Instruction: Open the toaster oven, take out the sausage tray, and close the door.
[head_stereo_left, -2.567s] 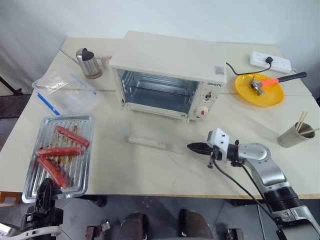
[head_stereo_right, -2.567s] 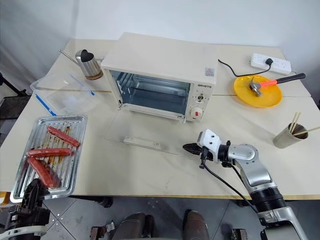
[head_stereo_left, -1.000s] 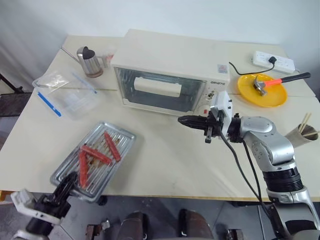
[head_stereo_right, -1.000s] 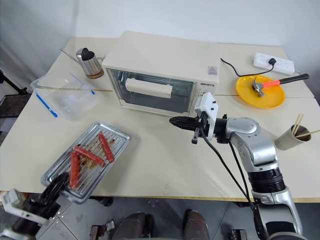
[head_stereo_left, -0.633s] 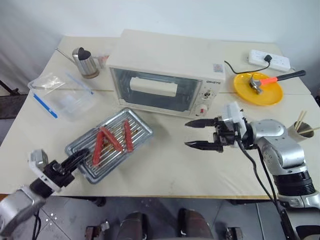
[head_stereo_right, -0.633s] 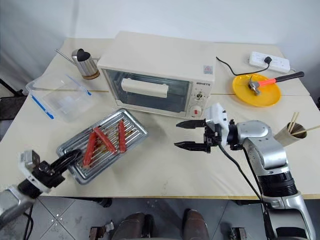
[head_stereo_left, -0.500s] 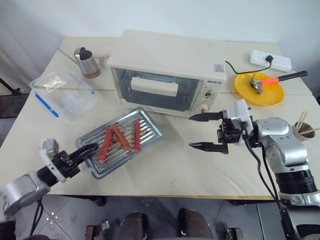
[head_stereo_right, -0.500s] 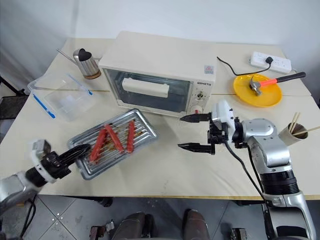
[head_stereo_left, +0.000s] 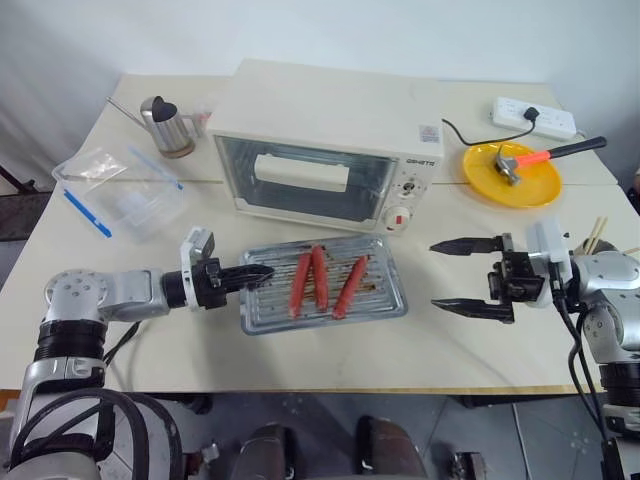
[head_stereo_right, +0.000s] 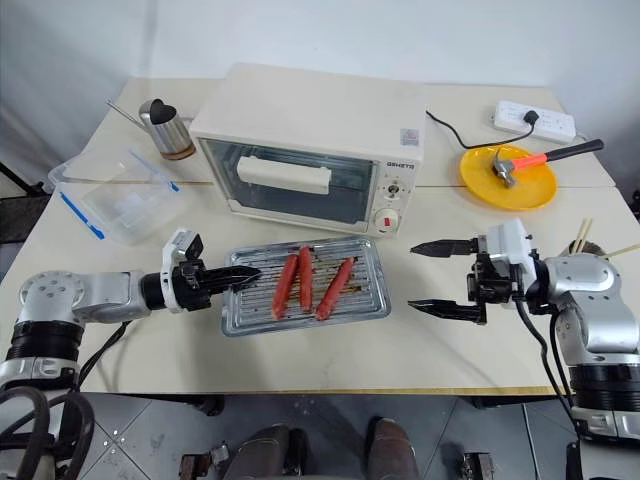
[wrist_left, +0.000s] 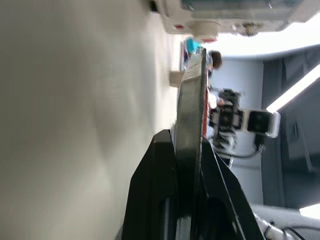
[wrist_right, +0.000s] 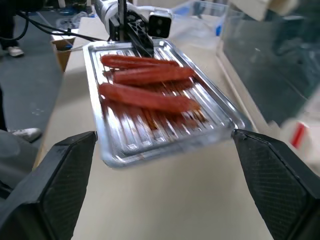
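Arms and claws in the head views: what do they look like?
Both arms are silver-grey metal with black ribbed joints and black cables. The left claw and the right claw each have two slim, pointed black fingers on a black block with a white camera box.

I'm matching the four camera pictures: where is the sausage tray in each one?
Left eye: sausage tray at centre, below the oven.
Right eye: tray at centre, below the oven.
Left wrist: seen edge-on, clamped in the left gripper.
Right wrist: centre, between the right gripper's fingers.
Shared landmark: the oven's red-marked knob.
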